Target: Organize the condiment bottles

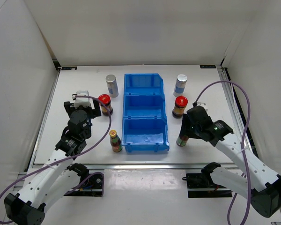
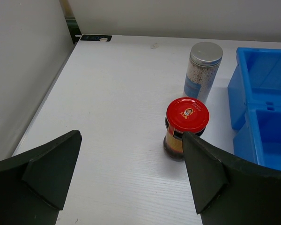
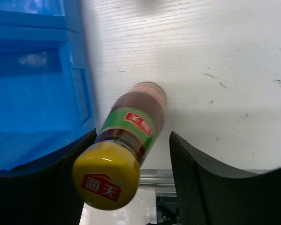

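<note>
Six condiment bottles stand beside a blue bin. On its left are a silver-topped cylinder, a red-lidded jar and a yellow-capped bottle. On its right are a silver-topped cylinder, a red-lidded jar and a yellow-capped bottle. My left gripper is open and empty; in the left wrist view the jar stands just beyond its right finger. My right gripper is open around the right yellow-capped bottle, which sits close to the left finger with a gap on the right.
The blue bin has three compartments in a row down the table's middle, and it shows in the left wrist view and the right wrist view. White walls enclose the table on three sides. A metal rail runs along the front edge.
</note>
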Motion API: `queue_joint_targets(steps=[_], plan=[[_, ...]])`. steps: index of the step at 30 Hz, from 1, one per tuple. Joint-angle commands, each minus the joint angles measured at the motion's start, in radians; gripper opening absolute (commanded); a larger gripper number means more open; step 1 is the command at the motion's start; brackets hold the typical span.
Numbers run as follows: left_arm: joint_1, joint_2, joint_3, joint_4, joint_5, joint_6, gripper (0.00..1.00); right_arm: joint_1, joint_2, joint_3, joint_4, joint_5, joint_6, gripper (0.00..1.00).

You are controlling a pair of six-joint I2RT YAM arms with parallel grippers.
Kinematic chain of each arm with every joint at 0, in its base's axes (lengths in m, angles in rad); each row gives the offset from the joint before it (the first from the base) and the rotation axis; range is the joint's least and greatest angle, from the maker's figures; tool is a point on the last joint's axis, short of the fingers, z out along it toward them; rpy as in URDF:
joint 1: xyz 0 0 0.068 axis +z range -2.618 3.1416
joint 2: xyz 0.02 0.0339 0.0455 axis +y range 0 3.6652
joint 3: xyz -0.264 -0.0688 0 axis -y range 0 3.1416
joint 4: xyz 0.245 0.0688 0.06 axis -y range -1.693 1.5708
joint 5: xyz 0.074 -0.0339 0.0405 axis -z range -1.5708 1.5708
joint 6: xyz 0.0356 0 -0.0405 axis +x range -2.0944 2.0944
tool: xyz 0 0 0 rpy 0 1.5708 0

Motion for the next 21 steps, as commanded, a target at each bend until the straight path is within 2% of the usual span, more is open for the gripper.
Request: queue_joint_targets(steps=[1,5,9,12,16,21], plan=[[-0.005,-0.005,-0.009,0.015,-0.013,0.006,1.0,0.019,-0.004,0.021,-0.037,0.143,0.041,0.65],[-0.005,-0.005,-0.009,0.015,-0.013,0.006,1.0,0.019,0.008,0.021,-0.037,0.167,0.019,0.56],[-0.005,-0.005,-0.009,0.015,-0.013,0.006,1.0,0.019,0.042,0.021,-0.004,0.157,0.007,0.39],[-0.005,-0.005,-0.018,0.015,-0.013,0.006,1.0,0.028,0.053,0.012,0.018,0.157,-0.013,0.32],[-0.005,-0.005,-0.018,0.015,-0.013,0.015,1.0,0.028,0.053,0.023,0.018,0.167,-0.024,0.13],[-0.005,-0.005,-0.018,0.015,-0.003,0.015,1.0,0.059,0.053,0.084,-0.003,0.206,-0.042,0.03]])
